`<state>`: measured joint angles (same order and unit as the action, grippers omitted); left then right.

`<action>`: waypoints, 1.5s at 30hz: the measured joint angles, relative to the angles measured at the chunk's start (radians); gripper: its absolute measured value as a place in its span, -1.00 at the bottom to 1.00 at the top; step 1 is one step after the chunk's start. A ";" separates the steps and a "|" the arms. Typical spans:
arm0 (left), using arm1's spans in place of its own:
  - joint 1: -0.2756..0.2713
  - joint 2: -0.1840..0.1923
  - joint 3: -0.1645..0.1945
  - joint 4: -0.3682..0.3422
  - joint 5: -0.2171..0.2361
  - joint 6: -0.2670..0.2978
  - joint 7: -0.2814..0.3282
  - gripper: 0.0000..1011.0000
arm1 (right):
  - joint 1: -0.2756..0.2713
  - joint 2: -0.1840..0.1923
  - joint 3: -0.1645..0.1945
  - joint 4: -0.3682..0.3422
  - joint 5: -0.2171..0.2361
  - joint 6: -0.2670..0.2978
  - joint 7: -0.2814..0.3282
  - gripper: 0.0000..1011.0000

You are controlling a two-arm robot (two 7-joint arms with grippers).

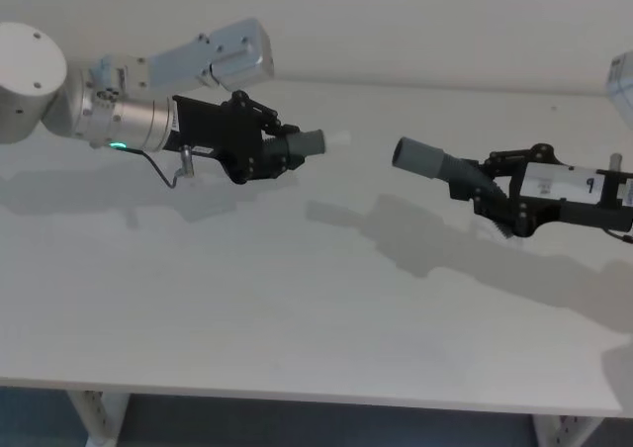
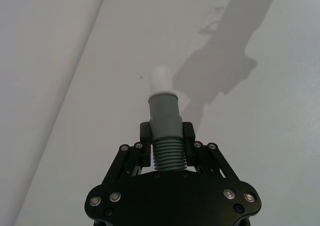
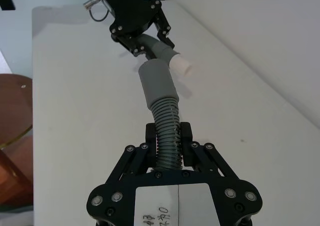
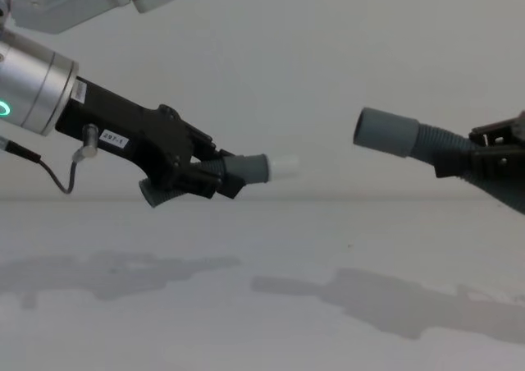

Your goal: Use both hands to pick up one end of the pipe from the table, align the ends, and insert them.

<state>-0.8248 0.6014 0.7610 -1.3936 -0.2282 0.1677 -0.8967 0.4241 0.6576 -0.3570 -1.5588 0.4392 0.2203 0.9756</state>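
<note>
Both pipe pieces hang in the air over the white table [image 1: 297, 309], facing each other across a gap. My left gripper [image 1: 282, 150] is shut on the piece with the pale tip [image 1: 339, 138], which points right; the left wrist view shows the fingers [image 2: 145, 136] clamping its ribbed part [image 2: 167, 156]. My right gripper [image 1: 485, 195] is shut on the ribbed section [image 3: 167, 121] of the other piece. That piece's wide grey collar [image 1: 420, 156] points left and slightly up. In the chest view the tip [image 4: 285, 167] sits lower than the collar [image 4: 387, 131].
The table's front edge [image 1: 297, 393] runs along the bottom of the head view, with legs [image 1: 94, 417] below it. A brown round object [image 3: 12, 136] stands beyond the table's side in the right wrist view. A pale wall rises behind the table.
</note>
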 joint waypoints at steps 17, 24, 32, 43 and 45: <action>0.001 0.014 0.000 -0.019 -0.021 -0.016 0.006 -0.29 | -0.008 -0.010 -0.016 -0.022 -0.003 0.013 -0.060 -0.47; 0.000 0.022 0.002 -0.027 -0.029 -0.019 0.005 -0.29 | -0.001 -0.012 -0.026 -0.020 -0.005 0.014 -0.070 -0.47; 0.000 0.029 0.004 -0.036 -0.036 -0.021 0.004 -0.29 | 0.008 -0.015 -0.037 -0.013 -0.006 0.012 -0.079 -0.47; -0.004 0.034 0.009 -0.044 -0.044 -0.024 -0.004 -0.29 | 0.021 -0.017 -0.052 -0.004 -0.007 0.006 -0.085 -0.47; -0.005 0.034 0.010 -0.044 -0.045 -0.025 -0.006 -0.29 | 0.023 -0.017 -0.055 -0.002 -0.007 0.004 -0.086 -0.47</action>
<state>-0.8302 0.6350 0.7713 -1.4375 -0.2731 0.1431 -0.9023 0.4470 0.6409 -0.4117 -1.5611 0.4322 0.2248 0.8896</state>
